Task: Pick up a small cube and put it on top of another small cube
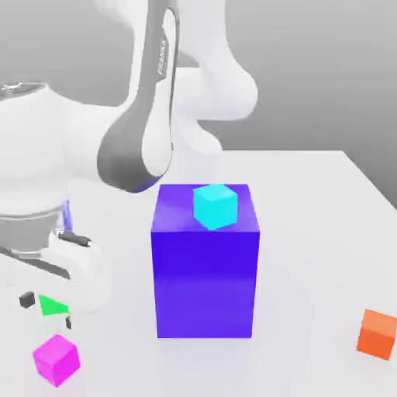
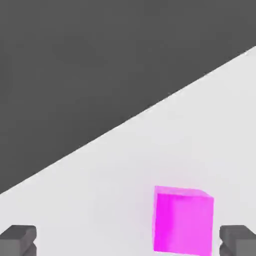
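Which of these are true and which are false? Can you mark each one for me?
1. The light blue cube sits on top of the big blue block. True: the light blue cube is up on the big block.
2. The pink cube is on the big block too. False: the pink cube rests on the table.
3. The robot's fingers are wide open. True.
4. The orange cube is stacked on the green cube. False: the orange cube lies alone on the table, over at the exterior view's right.
5. The green cube is partly hidden by the robot in the exterior view. True.
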Motion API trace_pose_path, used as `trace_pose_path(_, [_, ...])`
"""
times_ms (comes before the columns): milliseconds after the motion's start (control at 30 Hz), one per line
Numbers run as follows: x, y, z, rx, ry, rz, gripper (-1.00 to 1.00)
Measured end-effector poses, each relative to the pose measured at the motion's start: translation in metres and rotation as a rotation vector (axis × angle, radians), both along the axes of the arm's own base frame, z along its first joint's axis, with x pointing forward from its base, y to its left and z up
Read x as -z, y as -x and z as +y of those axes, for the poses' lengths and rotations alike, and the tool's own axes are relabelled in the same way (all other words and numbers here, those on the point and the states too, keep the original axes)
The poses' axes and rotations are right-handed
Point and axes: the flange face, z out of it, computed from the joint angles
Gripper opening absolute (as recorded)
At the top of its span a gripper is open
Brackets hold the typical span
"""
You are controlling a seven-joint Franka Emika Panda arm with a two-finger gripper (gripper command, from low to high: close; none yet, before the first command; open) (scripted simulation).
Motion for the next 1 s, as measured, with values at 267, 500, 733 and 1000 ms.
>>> trace_pose_path(267, [0.078,0.007,-0.006,0.017,0.001,0.025,-1.0])
trace_pose_path(500, [0.056,0.006,-0.006,0.016,0.002,0.025,-1.0])
trace_pose_path(733, [-0.011,0.061,-0.035,0.191,0.018,0.029,-1.0])
trace_pose_path(1000, [-0.024,0.154,-0.056,0.486,-0.006,0.022,-1.0])
